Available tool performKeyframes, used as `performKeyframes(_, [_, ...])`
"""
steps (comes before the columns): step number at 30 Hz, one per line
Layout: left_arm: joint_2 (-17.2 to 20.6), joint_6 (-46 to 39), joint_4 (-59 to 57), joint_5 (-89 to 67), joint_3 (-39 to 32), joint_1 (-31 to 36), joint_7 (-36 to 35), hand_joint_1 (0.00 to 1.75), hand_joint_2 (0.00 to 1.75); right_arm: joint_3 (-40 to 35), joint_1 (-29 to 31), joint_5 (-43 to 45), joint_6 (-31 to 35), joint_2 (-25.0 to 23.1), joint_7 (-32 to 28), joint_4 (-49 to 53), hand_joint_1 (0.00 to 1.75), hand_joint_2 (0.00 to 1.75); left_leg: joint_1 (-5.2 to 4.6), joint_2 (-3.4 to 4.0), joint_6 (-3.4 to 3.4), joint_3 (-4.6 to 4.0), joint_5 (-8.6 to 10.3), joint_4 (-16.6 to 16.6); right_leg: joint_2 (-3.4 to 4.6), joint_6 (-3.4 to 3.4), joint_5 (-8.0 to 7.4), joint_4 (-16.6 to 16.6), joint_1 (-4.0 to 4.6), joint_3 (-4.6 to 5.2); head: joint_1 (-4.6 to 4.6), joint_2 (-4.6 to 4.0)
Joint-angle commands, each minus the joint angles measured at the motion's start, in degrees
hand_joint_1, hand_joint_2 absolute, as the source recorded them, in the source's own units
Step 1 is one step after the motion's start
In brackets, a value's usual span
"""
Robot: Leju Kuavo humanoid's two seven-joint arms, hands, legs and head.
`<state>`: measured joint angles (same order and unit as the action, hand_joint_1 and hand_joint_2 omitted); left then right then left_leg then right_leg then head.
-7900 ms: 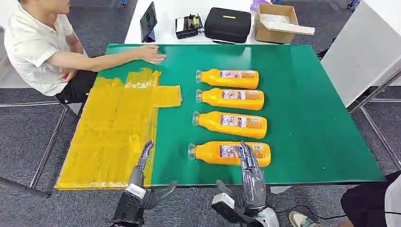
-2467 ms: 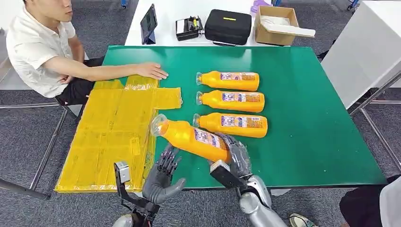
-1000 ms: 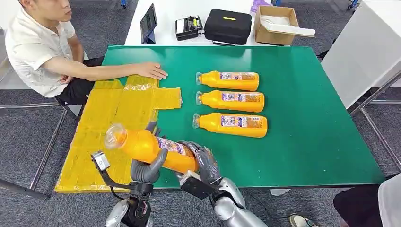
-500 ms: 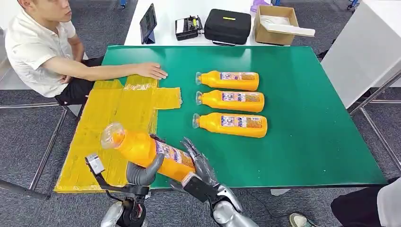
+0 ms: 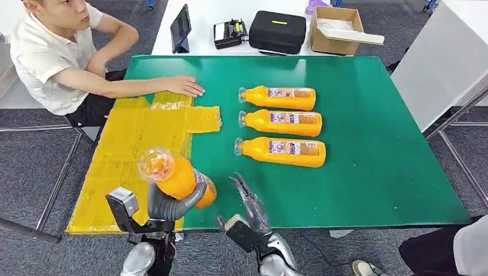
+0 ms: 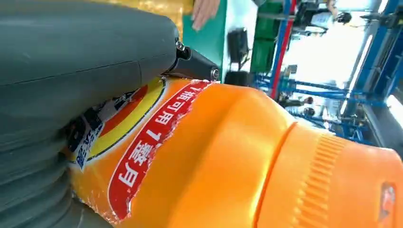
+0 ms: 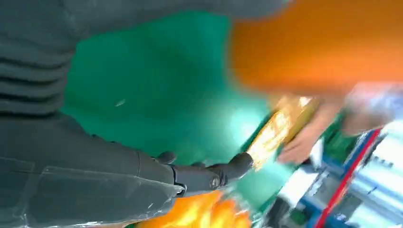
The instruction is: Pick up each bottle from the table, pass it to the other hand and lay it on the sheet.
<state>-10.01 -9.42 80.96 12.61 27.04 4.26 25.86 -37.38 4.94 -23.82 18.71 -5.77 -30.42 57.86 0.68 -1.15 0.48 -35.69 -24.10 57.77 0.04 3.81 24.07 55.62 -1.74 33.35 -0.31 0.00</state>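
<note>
Now, left hand: wrapped round the bottle, held above the desk's near edge beside the sheet.
Right hand: fingers spread, holding nothing.
Risk: neck tilted up; a loose hold could drop it off the desk.
Surface: green mat, three bottles lying near the middle.
Room: person seated far left.

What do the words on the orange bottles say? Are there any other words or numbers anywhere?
"1 瓶可用 1 整月", white on a red band: label of the held bottle, gripped by the left hand.
Labels on the three bottles lying on the table: too small to read.
Black case, cardboard box: no readable text.
</note>
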Motion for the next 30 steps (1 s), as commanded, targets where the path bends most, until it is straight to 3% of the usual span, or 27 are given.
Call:
performKeyframes(1, [3.93, -1.26, 0.89, -2.60, 1.37, 1.92, -0.68, 1.75, 1.75, 5.05, -1.82, -3.08, 9.26, 2.56, 1.07, -0.33, 0.00, 0.00, 0.03, 0.12, 0.01, 0.21, -0.07, -0.01, 0.02, -0.18, 0.04, -0.05, 0.06, -0.22, 0.00, 0.00])
performKeyframes(3, [5.23, -2.80, 3.67, -6.83, 1.30, 1.28, 0.12, 1.75, 1.75, 9.08, -2.75, -5.94, 17.74, 3.68, 0.83, 1.84, 0.00, 0.00, -0.02, 0.01, 0.01, 0.08, 0.01, -0.04, -0.08, -0.11, 0.02, -0.03, 0.00, -0.06, 0.00, 0.00])
performKeyframes(5, [5.82, -6.44, 4.77, -11.82, 0.32, 1.17, 0.59, 1.75, 1.75, 12.05, -3.71, -8.29, 21.29, 4.41, 0.06, 4.92, 0.00, 0.00, 0.01, 0.00, 0.01, 0.24, -0.07, -0.01, -0.14, -0.23, 0.10, -0.03, 0.05, -0.27, 0.00, 0.00])
performKeyframes(6, [6.33, -12.44, 4.39, -19.53, -0.58, 1.79, 0.91, 1.75, 1.75, 17.91, -5.86, -13.35, 21.29, 2.98, -1.71, 9.29, 0.00, 0.00, -0.03, -0.01, 0.02, 0.05, -0.01, -0.02, -0.06, -0.11, 0.02, -0.02, 0.00, -0.06, 0.00, 0.00])
performKeyframes(8, [7.05, -22.17, 1.60, -34.39, -2.23, 3.68, 0.52, 1.75, 1.75, 22.21, -7.98, -17.11, 21.29, 1.50, -3.81, 14.68, 0.00, 0.00, -0.04, 0.04, 0.01, 0.05, -0.03, 0.01, -0.04, -0.15, 0.05, 0.04, -0.01, -0.05, 0.00, 0.00])
performKeyframes(11, [7.17, -25.19, -6.66, -51.03, -5.91, 7.36, -7.53, 1.75, 1.75, 20.29, -9.01, -13.73, 18.99, 2.15, -2.60, 20.32, 0.00, 0.00, -0.02, -0.05, -0.02, 0.07, 0.00, -0.03, -0.12, -0.17, 0.05, 0.03, 0.01, -0.08, 0.00, 0.00])
performKeyframes(12, [7.85, -27.28, -10.27, -59.87, -6.07, 9.02, -10.76, 1.75, 1.75, 19.48, -8.89, -11.50, 16.67, 2.30, -2.60, 20.98, 0.00, 1.75, -0.02, -0.05, -0.01, 0.03, 0.03, -0.04, -0.10, -0.12, 0.01, 0.00, 0.01, -0.03, 0.00, 0.00])
performKeyframes(16, [8.02, -27.51, -27.05, -75.54, -6.50, 18.66, -17.24, 1.75, 1.75, 18.06, -5.44, -10.54, 13.90, 1.50, -3.35, 16.60, 0.00, 1.75, 0.01, -0.01, -0.01, 0.24, 0.07, -0.09, -0.09, -0.20, -0.03, -0.07, 0.06, -0.26, 0.00, 0.00])
performKeyframes(21, [6.66, -19.67, -41.49, -77.46, -6.24, 28.51, -18.68, 1.75, 1.75, 16.64, -4.08, -9.59, 11.96, 0.77, -4.21, 15.35, 0.00, 1.75, 0.05, -0.01, -0.04, 0.14, 0.16, 0.00, -0.12, -0.23, -0.06, 0.01, 0.08, -0.15, 0.02, 0.00])
performKeyframes(25, [4.83, -10.73, -48.70, -75.95, -6.88, 31.74, -21.07, 1.75, 1.75, 16.71, -4.17, -9.23, 10.77, 0.98, -4.23, 14.71, 0.00, 1.75, 0.03, -0.07, -0.03, 0.17, 0.18, -0.02, -0.16, -0.18, -0.04, 0.00, 0.06, -0.23, 0.00, 0.00])
performKeyframes(30, [4.49, -8.59, -53.54, -78.91, -4.87, 33.59, -24.41, 1.75, 1.75, 17.06, -4.34, -9.16, 10.31, 0.62, -4.25, 14.74, 0.00, 1.75, 0.05, 0.04, -0.01, 0.23, 0.11, 0.04, -0.05, -0.21, 0.01, 0.03, 0.09, -0.29, 0.00, 0.00])
